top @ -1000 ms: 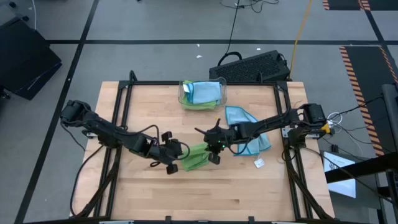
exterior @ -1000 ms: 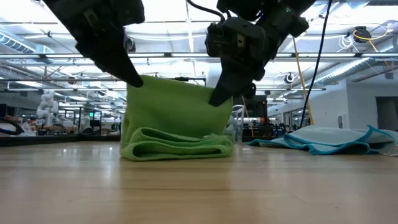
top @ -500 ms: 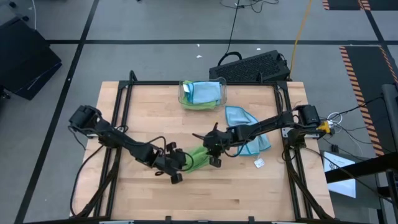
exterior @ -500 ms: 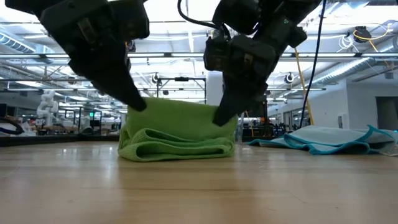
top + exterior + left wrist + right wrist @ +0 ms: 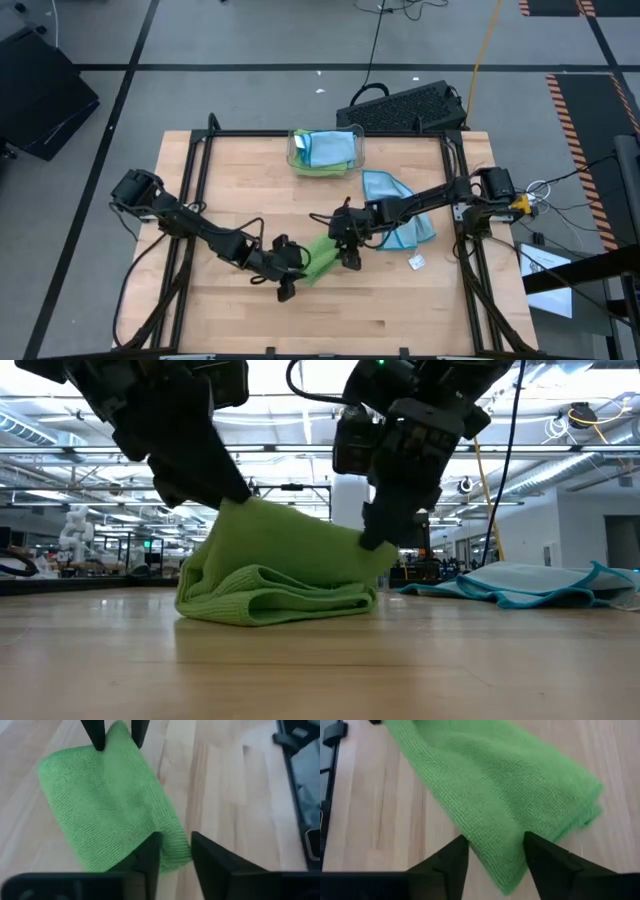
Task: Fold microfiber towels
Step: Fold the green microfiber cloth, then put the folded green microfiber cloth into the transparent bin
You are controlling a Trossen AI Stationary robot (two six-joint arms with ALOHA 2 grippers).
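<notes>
Your green towel sits mid-table, folded into a thick little bundle, with the left gripper on its near-left end and the right gripper on its far-right end. It's soft, light microfiber, so it'll slump and spring open a bit wherever you let go, and the loose top layer will drag along with anything that brushes it. Grab it by the corners or the edge of the top layer, both layers pinched together, not the puffy middle.

In the left wrist view the left fingers stand a narrow gap apart with the towel's corner running between them. In the right wrist view the right fingers are parted wider and straddle the edge. Whether either one's actually pinching cloth right now, I honestly can't tell; looks more like they're letting go.

Compared with a second ago: the top flap was held up tall and flat between both grippers, and now it's come down forward, draped as a sloped hump over the lower fold. The left gripper has slid toward the near side and the bundle has skewed a bit with it.

The blue towel lies crumpled under the right arm, and the bin at the back holds more towels.
</notes>
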